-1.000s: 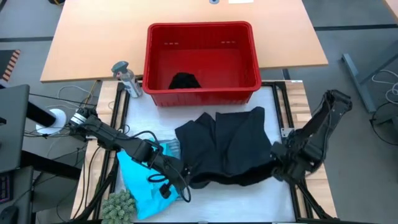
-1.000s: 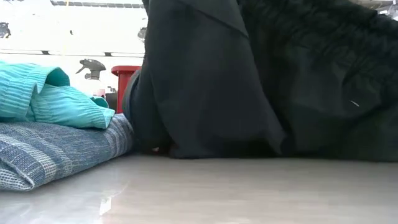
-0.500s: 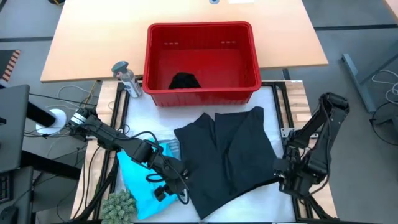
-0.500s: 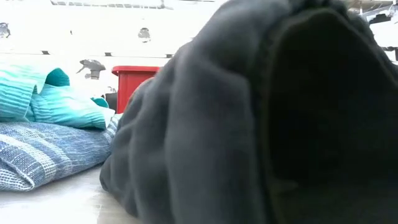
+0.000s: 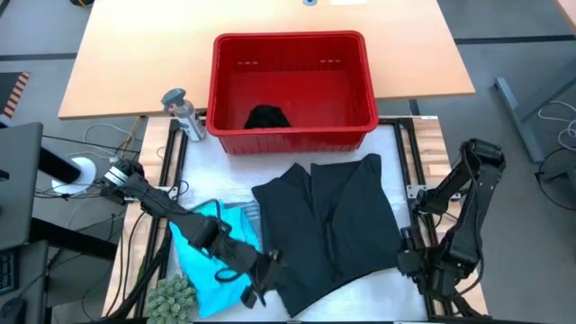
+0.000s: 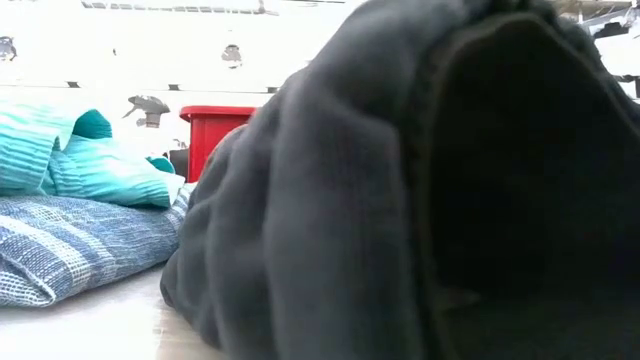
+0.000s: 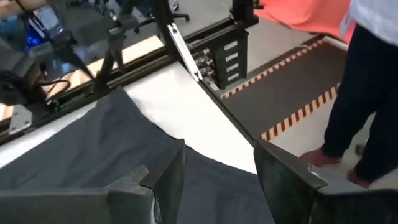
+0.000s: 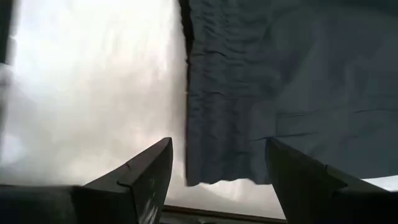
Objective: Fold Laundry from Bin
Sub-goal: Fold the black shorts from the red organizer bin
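**Black garment spread flat, both grippers open and empty**

From table height, the black garment (image 6: 400, 190) swallows most of the scene, a soft dark fold hiding the arms and most of the bin. From above, it lies flat on the white mat (image 5: 396, 148), just in front of the red bin (image 5: 292, 49). One small black piece (image 5: 268, 117) sits inside that tall-sided plastic tub. Beside the spread cloth, one turquoise garment (image 5: 202, 265) lies rumpled over a blue-grey striped one (image 6: 70, 245). Left gripper (image 5: 261, 283) hovers at the black garment's near-left edge, fingers apart, gripping nothing. Right gripper (image 8: 214, 177) hangs over the near-right corner, fingers spread, also empty.
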`<action>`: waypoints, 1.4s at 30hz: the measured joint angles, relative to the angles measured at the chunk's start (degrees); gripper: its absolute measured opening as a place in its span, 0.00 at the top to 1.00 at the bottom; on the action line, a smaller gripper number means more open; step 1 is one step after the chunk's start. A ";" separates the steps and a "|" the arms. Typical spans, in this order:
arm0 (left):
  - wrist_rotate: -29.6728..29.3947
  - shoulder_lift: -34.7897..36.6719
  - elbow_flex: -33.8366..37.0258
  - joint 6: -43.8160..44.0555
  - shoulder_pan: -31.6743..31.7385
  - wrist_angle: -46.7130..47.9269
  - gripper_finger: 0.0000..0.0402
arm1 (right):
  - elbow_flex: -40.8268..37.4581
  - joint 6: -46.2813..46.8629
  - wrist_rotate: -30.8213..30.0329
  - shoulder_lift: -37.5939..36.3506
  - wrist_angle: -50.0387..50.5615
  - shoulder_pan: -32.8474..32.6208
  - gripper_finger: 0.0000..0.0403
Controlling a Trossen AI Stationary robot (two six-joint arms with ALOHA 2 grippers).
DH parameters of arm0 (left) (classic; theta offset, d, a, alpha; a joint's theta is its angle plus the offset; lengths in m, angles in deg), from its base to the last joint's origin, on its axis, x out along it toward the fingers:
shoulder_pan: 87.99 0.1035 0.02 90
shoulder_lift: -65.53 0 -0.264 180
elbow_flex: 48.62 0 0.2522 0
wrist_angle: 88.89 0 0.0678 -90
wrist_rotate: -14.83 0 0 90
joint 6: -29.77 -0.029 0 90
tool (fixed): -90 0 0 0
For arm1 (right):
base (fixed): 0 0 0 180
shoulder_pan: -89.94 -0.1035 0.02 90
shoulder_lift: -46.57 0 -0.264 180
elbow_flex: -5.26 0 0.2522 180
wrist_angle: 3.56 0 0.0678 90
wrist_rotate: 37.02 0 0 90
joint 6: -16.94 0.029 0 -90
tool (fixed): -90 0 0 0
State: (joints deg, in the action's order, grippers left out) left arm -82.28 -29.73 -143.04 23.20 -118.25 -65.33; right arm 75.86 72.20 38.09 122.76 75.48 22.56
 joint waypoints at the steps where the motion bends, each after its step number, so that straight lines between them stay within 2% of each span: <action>1: -0.65 -0.94 0.02 -0.52 -0.68 -0.49 0.55 | 0.00 -1.06 -0.02 1.05 -0.01 -0.04 0.30; 8: -1.47 -6.21 0.11 0.88 -4.70 -1.72 0.54 | 0.00 -2.23 0.96 8.01 -0.94 -2.81 0.30; 13: -6.78 -6.80 0.11 4.44 -5.48 -1.84 0.53 | 1.31 0.27 1.97 11.37 -1.24 -3.96 0.30; 18: -11.19 -6.80 0.10 7.80 -5.84 -3.59 0.53 | 1.68 3.59 0.85 15.62 -1.08 -2.46 0.30; 24: -11.43 -6.83 0.06 8.41 -5.92 -4.30 0.53 | 1.66 2.90 0.80 22.80 -0.51 0.28 0.31; 28: -11.45 -6.83 0.06 8.01 -5.89 -4.28 0.53 | 3.13 2.17 0.86 24.46 2.05 1.74 0.42; 37: -11.41 -6.84 0.06 5.15 -5.52 -4.16 0.53 | 4.15 3.35 -0.42 20.02 1.97 1.65 0.72; 42: -11.43 -6.83 0.06 5.12 -5.37 -4.15 0.53 | 4.04 3.25 -0.47 20.69 1.03 1.66 0.80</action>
State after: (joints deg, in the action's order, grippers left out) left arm -93.71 -36.55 -142.97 28.32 -123.62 -69.48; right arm 79.90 75.44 37.62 143.45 76.51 24.22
